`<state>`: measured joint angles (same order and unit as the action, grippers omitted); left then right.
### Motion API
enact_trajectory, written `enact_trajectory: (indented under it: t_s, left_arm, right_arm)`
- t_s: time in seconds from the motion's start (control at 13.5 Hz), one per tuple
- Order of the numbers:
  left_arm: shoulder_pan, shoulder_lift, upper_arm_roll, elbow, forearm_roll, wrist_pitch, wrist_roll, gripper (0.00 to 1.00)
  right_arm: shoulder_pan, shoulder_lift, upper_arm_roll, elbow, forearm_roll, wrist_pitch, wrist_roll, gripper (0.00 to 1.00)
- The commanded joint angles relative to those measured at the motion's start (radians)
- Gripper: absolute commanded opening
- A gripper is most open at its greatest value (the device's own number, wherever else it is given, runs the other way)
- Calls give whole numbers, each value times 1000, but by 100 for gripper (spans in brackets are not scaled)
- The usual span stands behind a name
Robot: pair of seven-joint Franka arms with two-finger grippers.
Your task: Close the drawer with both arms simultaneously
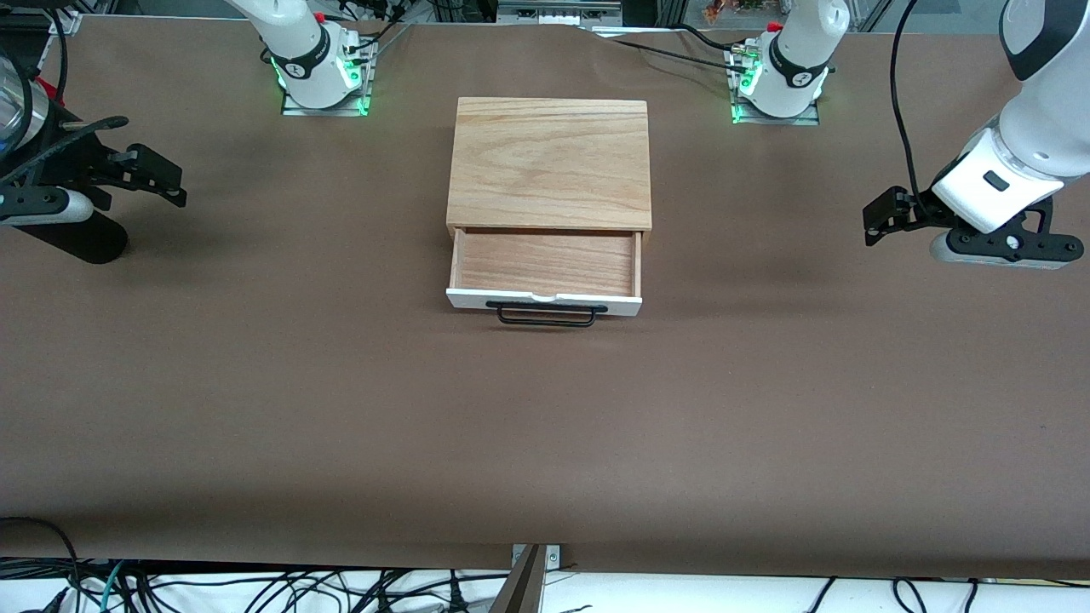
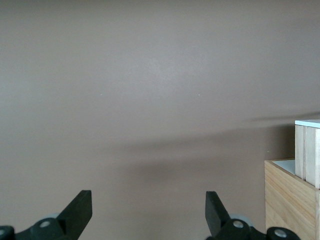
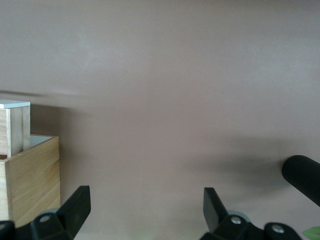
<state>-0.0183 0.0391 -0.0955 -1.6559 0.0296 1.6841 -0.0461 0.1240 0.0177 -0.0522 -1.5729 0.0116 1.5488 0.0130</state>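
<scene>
Midway between both grippers, on the brown table [image 1: 255, 400], sits the light oak box [image 1: 550, 162], its shallow light-wood drawer [image 1: 545, 266] pulled out, white front panel and black wire handle [image 1: 547, 315] showing. Rigid and light, it should slide under even pushes on the panel's ends. Well apart at either table end, the left gripper [image 2: 148, 212] and right gripper [image 3: 146, 210] hang spread wide, empty.

Drawer [image 1: 545, 274] pulled open, both arms waiting wide apart.
It juts from the oak box, center frame; left arm [image 1: 1013, 162] right edge, right arm [image 1: 51, 200] left edge.
</scene>
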Motion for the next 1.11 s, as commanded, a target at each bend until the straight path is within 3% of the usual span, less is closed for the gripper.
enact_trajectory:
  t_s: [0.0, 1.03]
  left_arm:
    - [15, -16, -6, -16, -17, -4, 26, 100]
    - [14, -16, -7, -16, -19, -4, 18, 100]
  right_arm:
    - [-14, -1, 12, 13, 8, 0, 15, 100]
    - [-14, 1, 11, 13, 8, 5, 15, 100]
